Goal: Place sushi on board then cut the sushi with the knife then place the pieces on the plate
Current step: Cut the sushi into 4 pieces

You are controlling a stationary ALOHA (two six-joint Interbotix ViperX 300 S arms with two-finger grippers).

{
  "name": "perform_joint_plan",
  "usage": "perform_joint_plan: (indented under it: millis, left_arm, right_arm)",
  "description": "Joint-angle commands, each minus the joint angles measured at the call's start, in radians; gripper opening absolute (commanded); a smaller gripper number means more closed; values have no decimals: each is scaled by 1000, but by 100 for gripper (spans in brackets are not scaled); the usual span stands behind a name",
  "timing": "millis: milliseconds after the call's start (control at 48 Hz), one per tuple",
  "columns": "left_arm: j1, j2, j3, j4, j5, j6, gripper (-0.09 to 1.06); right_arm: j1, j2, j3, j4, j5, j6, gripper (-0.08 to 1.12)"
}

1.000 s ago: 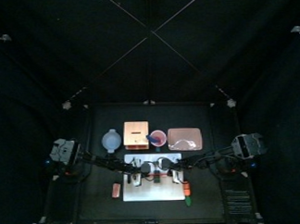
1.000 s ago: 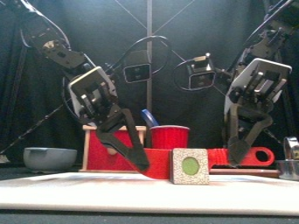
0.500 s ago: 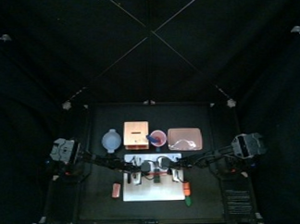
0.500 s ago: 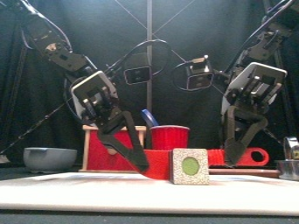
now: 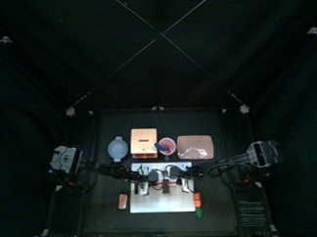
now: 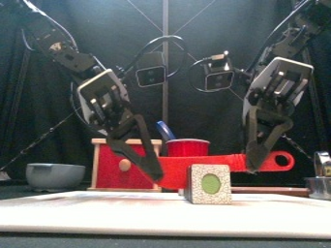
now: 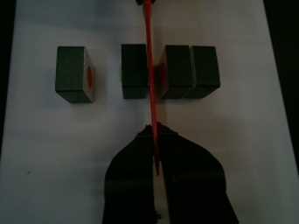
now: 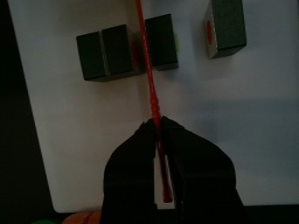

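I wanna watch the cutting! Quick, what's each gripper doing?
Left gripper: closed, holding the knife.
Right gripper: closed, holding the same knife.

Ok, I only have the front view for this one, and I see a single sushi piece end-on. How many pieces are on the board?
Observer: Four. The left wrist view shows one sushi block lying apart from a row of three.
Operator: Where does the knife cross?
Observer: The red knife crosses that row by the end block nearest the loose one.
Operator: And the plate?
Observer: In the top view the pink tray sits behind the board, no dark block visible on it.
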Motion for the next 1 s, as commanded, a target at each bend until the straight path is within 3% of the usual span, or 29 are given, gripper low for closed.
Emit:
perform_joint_plan:
  millis: [21,521,667,1000]
  left_arm:
    - [-15,-52,-9,2,14,0,33]
    - [-77,-77,-28,-9,14,-5,33]
    - [-80,-63,-28,-26,14,-2,33]
    - [-80,-40,-28,-28,14,-5,33]
  right_arm:
    - [-2,-58,-17,2,21,3,27]
    - [55,-109,-12,40,28,5,27]
    - [60,-92,-8,51,23,5,27]
    - [61,-69,-8,51,20,5,27]
